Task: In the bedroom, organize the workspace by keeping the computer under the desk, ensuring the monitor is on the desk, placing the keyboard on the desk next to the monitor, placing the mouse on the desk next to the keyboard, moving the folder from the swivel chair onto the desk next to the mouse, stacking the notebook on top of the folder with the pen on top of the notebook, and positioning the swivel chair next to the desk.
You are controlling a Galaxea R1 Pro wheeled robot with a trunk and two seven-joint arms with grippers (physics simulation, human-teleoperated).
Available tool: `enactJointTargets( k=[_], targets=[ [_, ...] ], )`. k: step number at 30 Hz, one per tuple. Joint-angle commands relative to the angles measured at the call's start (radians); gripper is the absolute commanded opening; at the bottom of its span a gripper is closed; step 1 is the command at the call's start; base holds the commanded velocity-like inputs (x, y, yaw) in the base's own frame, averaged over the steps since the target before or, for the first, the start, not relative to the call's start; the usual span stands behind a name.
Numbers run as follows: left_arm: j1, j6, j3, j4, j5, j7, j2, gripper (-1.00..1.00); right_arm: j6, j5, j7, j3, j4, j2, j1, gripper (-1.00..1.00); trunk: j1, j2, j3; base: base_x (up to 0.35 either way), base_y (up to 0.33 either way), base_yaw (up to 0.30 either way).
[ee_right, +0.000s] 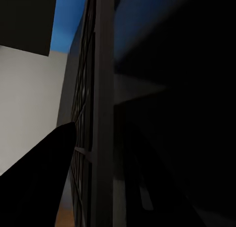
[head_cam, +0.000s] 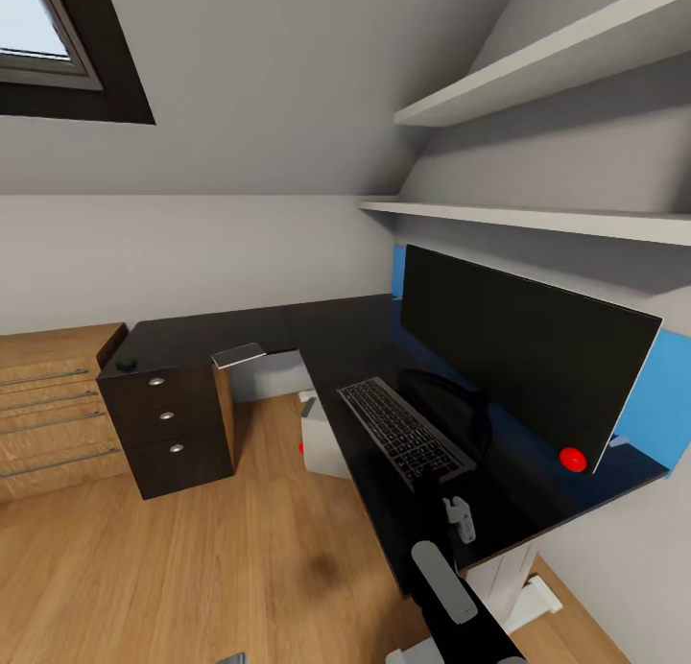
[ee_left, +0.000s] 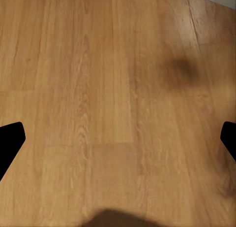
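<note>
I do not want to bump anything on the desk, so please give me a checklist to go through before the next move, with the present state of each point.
1. Monitor on the desk: ok.
2. Keyboard on the desk beside the monitor: ok.
3. Computer under the desk: ok.
4. Mouse next to the keyboard: not ok; it lies at the desk's far end above the drawers, well apart from the keyboard.
5. Left tool free: ok; open, empty, over the floor.
6. Right tool clear of the keyboard: cannot tell; it is very close to the keyboard's near end, and whether it is open or shut is hidden.
</note>
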State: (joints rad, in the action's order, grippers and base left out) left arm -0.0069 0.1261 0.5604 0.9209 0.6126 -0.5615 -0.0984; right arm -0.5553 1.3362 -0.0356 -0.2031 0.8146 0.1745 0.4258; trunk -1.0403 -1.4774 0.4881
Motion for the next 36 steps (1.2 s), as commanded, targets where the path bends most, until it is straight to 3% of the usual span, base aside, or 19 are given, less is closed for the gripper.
enactJointTargets(
  k=[1, 7, 18, 36],
  targets=[
    [-0.001, 0.017, 0.005, 0.001, 0.011, -0.004, -0.001, 1.0, -0.005, 0.001, -0.004, -0.002, 0.001, 0.0, 0.001, -1.0, 0.0, -0.001, 0.001, 0.055, 0.023, 0.0],
    [-0.001, 0.08, 0.007, 0.001, 0.01, 0.0, -0.001, 1.0, -0.006, 0.001, -0.004, -0.002, 0.001, 0.0, 0.001, -1.0, 0.0, -0.001, 0.001, 0.248, 0.032, 0.0],
    [-0.001, 0.089, 0.01, -0.001, 0.01, -0.001, 0.0, 1.0, -0.004, 0.001, -0.004, -0.001, 0.001, 0.0, 0.001, -1.0, 0.0, -0.001, 0.001, 0.295, -0.085, 0.0],
    [-0.001, 0.09, 0.01, -0.002, 0.01, -0.001, -0.001, 1.0, -0.005, 0.003, -0.006, -0.001, 0.0, 0.0, 0.001, -1.0, 0.0, -0.001, 0.001, 0.004, -0.004, 0.0]
  ],
)
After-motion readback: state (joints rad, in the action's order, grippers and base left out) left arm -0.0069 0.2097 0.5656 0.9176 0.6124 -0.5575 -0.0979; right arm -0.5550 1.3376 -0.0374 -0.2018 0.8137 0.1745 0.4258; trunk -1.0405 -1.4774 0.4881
